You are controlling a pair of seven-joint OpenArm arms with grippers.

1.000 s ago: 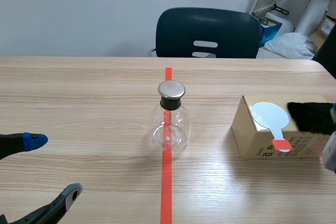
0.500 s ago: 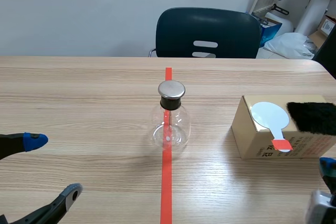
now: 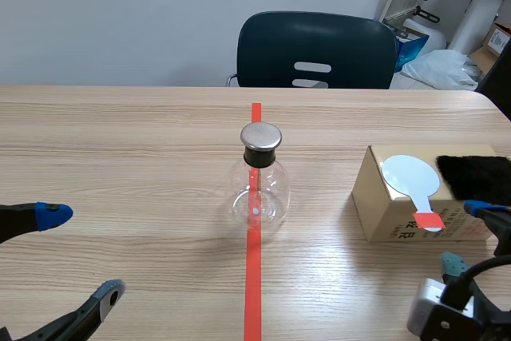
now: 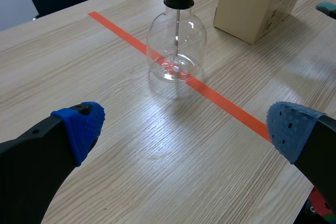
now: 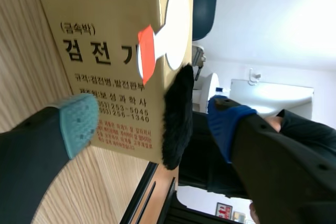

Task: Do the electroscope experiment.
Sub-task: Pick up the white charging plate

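Though capped in silver, the clear electroscope (image 3: pixel 259 191) perhaps holds foil.

Left arm low on its own side, the left gripper (image 3: pixel 80 253) spread wide, its blue pad (image 3: pixel 53 214) farther out and its grey pad (image 3: pixel 110 291) nearer the robot. The right gripper (image 3: pixel 468 237) sits low on the opposite side, fingers likewise parted (one tip blue, one teal, nothing pinched between them), the wrist rolled onto its side

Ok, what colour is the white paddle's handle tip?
The handle tip is orange-red; right wrist view shows it best.
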